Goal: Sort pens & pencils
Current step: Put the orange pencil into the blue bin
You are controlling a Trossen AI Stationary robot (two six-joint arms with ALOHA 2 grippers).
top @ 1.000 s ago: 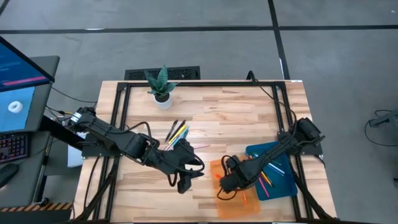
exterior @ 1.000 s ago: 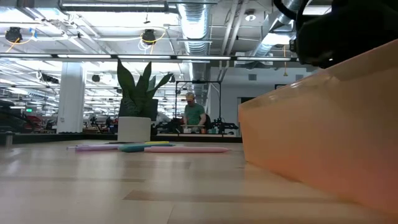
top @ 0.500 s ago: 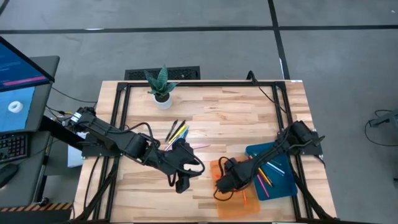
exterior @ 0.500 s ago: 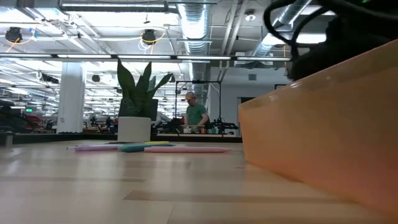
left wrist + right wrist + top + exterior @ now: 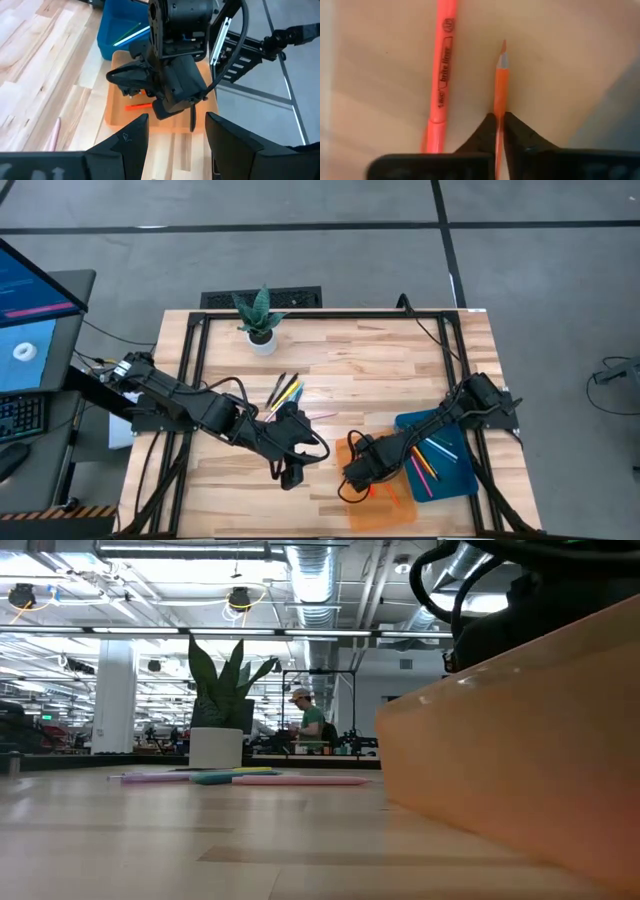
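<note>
My right gripper [image 5: 352, 480] points down into the flat orange tray [image 5: 372, 508] at the near right and is shut on an orange pencil [image 5: 500, 85]. A pink-orange highlighter [image 5: 440, 85] lies on the tray floor beside it. The left wrist view shows the highlighter sticking out from under that gripper. My left gripper [image 5: 290, 472] hangs open above the table, left of the tray, with nothing between its fingers. A bunch of pens and pencils [image 5: 285, 392] lies on the table's middle. The blue tray [image 5: 455, 470] holds several more. My right gripper pinches the orange pencil's shaft [image 5: 499, 102] between its two fingertips [image 5: 485, 131], a short way back from the sharpened point [image 5: 503, 47]. The fingers come from above, pointing down. The pencil runs on past them, level and close to the tray floor; whether it rests there I cannot tell.
A potted plant [image 5: 259, 320] stands at the far left of the table. A single pink pen [image 5: 320, 416] lies near the pile. The orange tray's wall [image 5: 520, 760] fills the right of the low view. Black frame rails [image 5: 190, 370] run along the table's sides.
My right gripper has sunk into the orange tray and drifted slightly toward the table's near left corner. My left gripper has stayed in place.
</note>
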